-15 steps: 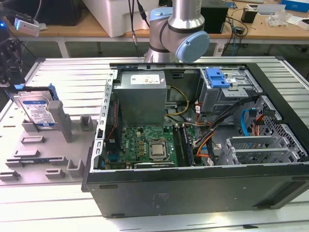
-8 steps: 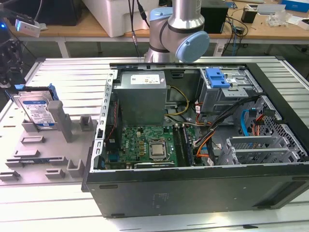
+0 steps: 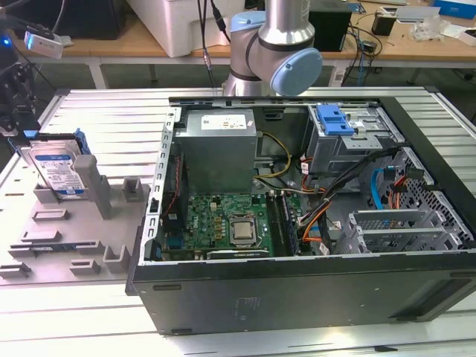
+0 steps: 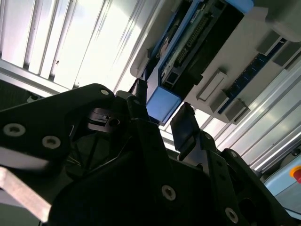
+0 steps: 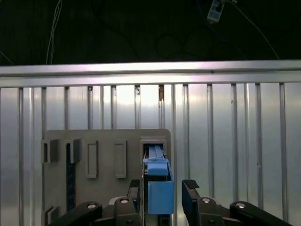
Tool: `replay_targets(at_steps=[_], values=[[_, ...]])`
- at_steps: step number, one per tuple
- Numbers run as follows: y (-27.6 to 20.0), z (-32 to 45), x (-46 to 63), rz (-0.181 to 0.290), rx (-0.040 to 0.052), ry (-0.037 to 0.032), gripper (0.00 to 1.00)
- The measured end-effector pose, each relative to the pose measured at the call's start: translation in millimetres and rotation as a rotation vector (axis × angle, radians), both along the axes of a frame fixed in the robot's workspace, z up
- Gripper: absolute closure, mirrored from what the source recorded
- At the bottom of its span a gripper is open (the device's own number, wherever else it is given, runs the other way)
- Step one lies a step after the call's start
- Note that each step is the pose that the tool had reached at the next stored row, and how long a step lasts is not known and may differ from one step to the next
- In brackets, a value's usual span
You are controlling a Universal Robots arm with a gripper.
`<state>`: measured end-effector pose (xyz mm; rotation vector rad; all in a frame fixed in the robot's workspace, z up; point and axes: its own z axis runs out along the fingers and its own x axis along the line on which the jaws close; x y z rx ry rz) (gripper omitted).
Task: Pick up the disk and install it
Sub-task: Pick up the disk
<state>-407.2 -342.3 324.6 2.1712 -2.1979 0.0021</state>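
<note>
Gripper open, straddling the disk top edge, not yet clamped.
Disk upright in grey holder at the exterior view's left; fingers look unevenly spaced, so closing could tilt or jam it.

Bright light glares off the ribbed metal table; behind it, a wooden workbench runs along, cluttered with cables and a white box.

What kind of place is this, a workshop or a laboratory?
Probably a robotics laboratory set up for computer assembly. An open computer case lies on a slatted metal table, the disk stands in a grey fixture beside it, and a robot arm rises behind, with cluttered workbenches beyond.
</note>
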Motion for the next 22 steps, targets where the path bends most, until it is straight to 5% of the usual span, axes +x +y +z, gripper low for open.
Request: replay_targets(at_steps=[22], values=[[0.0, -13.8, -0.7, 0.019, -0.0001, -0.0001, 0.52]])
